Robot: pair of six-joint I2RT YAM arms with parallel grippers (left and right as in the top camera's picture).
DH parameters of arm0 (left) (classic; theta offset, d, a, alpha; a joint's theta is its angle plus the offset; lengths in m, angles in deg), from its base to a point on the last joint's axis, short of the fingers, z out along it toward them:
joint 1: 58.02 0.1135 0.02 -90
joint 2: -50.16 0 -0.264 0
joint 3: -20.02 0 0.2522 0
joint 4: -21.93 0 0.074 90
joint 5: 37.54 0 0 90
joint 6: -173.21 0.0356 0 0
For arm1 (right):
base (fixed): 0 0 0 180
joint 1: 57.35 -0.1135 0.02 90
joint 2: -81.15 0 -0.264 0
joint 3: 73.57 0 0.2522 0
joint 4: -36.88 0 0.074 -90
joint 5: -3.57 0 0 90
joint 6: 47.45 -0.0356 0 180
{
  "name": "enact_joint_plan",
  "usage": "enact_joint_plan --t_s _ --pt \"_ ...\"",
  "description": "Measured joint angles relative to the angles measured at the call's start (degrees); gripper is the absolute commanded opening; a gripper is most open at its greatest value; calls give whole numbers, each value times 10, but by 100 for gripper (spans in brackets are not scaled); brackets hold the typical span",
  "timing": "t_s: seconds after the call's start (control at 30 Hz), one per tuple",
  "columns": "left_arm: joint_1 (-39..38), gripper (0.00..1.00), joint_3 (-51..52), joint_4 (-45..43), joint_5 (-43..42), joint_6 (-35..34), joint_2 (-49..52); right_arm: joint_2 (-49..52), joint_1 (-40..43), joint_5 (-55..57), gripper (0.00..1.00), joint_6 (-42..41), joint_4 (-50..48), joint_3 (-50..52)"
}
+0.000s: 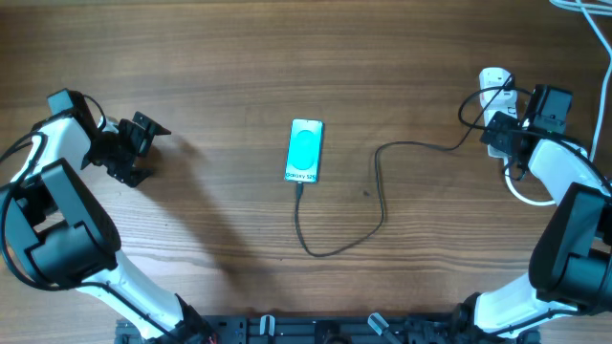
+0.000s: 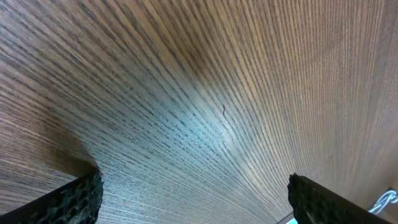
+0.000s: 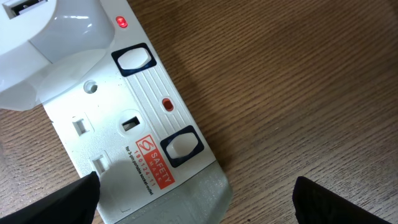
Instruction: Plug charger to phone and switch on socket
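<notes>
The phone (image 1: 305, 150) lies flat mid-table with its teal screen up. The charger (image 1: 381, 191), a thin black cable, runs from the phone's near end in a loop to the socket (image 1: 494, 84) at the far right. My right gripper (image 1: 504, 136) is open and hovers over the socket's near end. In the right wrist view the socket (image 3: 106, 134) shows two white rocker switches, a lit red lamp (image 3: 121, 23) beside a white plug (image 3: 43, 43), and the open fingers (image 3: 199, 208) straddle its end. My left gripper (image 1: 151, 153) is open and empty at the far left, over bare wood (image 2: 193, 208).
A thicker white cord (image 1: 532, 199) loops under my right arm, and more of it runs off the back right corner (image 1: 595, 33). A second, darker red lamp (image 3: 166, 104) sits between the two switches. A teal sliver (image 2: 287, 219) shows at the bottom edge of the left wrist view.
</notes>
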Motion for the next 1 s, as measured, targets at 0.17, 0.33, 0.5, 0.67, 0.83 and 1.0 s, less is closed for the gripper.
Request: enact_joint_plan --t_s 0.17,0.33,0.5,0.67,0.83,1.0 --pt "0 100 0 0 0 0 0 0 0 0 100 0 0 0" --pt "0 100 0 0 0 0 0 -30 -4 0 100 0 2 3" --pt "0 100 0 0 0 0 0 -59 -18 0 100 0 0 3" --pt "0 100 0 0 0 0 0 -52 -19 0 100 0 -1 3" --pt "0 100 0 0 0 0 0 -38 -19 0 100 0 0 3" --pt "0 100 0 0 0 0 0 -12 -19 0 100 0 -2 3"
